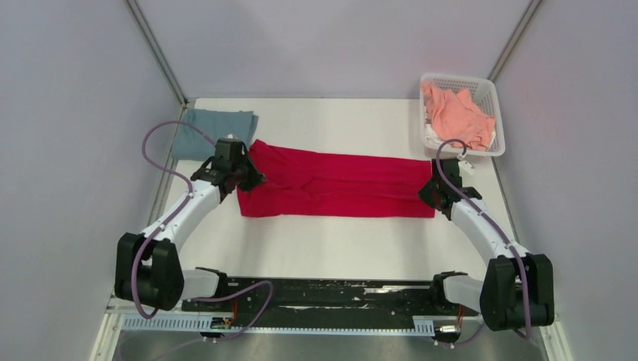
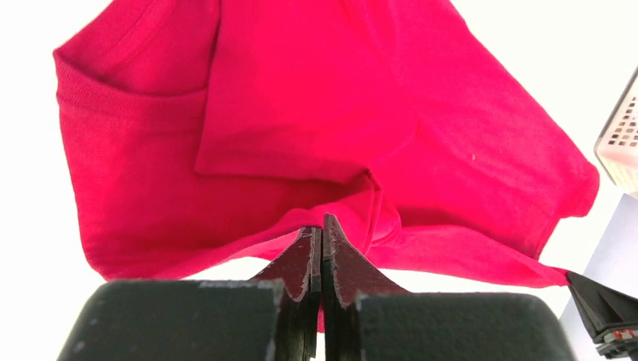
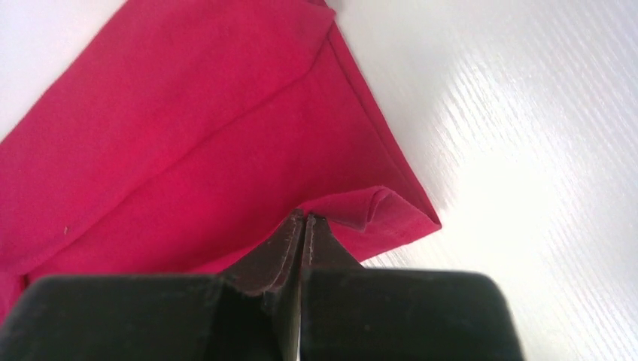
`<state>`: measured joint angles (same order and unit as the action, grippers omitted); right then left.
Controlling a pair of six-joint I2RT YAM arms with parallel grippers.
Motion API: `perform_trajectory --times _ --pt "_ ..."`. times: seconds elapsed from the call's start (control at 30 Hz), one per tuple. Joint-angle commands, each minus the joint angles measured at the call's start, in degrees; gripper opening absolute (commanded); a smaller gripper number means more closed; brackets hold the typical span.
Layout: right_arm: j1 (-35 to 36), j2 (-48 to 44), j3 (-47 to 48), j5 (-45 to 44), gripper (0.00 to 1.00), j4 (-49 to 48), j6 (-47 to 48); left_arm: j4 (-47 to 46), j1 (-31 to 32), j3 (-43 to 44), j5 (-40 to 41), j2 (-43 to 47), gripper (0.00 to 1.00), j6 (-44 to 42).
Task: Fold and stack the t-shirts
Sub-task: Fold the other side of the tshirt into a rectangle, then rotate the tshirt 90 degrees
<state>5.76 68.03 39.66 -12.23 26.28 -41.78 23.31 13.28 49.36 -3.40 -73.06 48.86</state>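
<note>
The crimson red t-shirt (image 1: 338,184) lies stretched as a long folded band across the middle of the table. My left gripper (image 1: 254,177) is shut on its left end; in the left wrist view the fingertips (image 2: 322,229) pinch a raised fold of the red cloth (image 2: 301,113). My right gripper (image 1: 430,186) is shut on the right end; in the right wrist view it (image 3: 305,222) pinches the hem of the shirt (image 3: 188,135) near its corner. The blue-grey t-shirt (image 1: 214,128) lies folded at the back left. The salmon pink t-shirt (image 1: 455,113) lies bunched in the basket.
A white mesh basket (image 1: 493,94) stands at the back right, and its corner shows in the left wrist view (image 2: 621,139). Grey walls close in on three sides. A black rail (image 1: 323,289) with the arm bases runs along the near edge.
</note>
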Motion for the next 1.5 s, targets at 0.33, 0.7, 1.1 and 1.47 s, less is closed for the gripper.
perform_trajectory --times 0.33,0.7,1.1,1.47 --pt "-1.1 5.6 5.0 -2.5 0.0 -7.1 -0.6 -5.9 -3.0 12.6 -2.0 -13.7 0.0 -5.8" --pt "-2.0 6.4 4.1 -4.4 0.0 -7.8 -1.3 -5.0 -3.3 22.6 -2.5 -24.2 0.0 -11.5" --pt "-2.8 10.3 9.5 -9.3 0.71 -8.5 -0.6 4.5 -4.4 40.4 1.1 -37.1 0.79 -12.5" --pt "-0.1 4.1 3.4 10.9 1.0 -18.7 12.7 -3.3 -3.5 23.4 -9.3 -25.8 1.0 -7.9"
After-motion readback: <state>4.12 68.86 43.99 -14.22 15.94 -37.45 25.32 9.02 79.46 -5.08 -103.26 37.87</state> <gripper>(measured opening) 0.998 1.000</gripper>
